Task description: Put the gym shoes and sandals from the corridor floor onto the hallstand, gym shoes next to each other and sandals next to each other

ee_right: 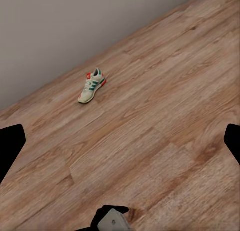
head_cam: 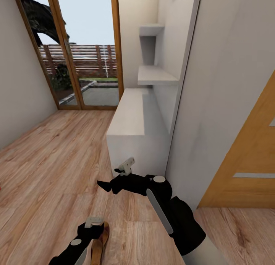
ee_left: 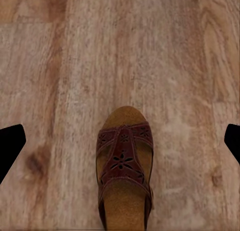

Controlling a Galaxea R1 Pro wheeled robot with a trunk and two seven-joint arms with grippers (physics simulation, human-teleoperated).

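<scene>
The left tool is hanging over a brown sandal lying on the wood-plank corridor floor, its fingers spread wide apart and clear of the shoe. The right tool is sitting near the pale hallstand, fingers also apart. One gym shoe is lying on the floor close to the wall.

One brown sandal, with a cut-out strap and a tan footbed, lies flat on the wood-plank corridor floor. A white gym shoe with green stripes and a red heel patch lies on the planks near a grey wall, seemingly upright. The pale hallstand stands against the wall, bench top bare.
</scene>
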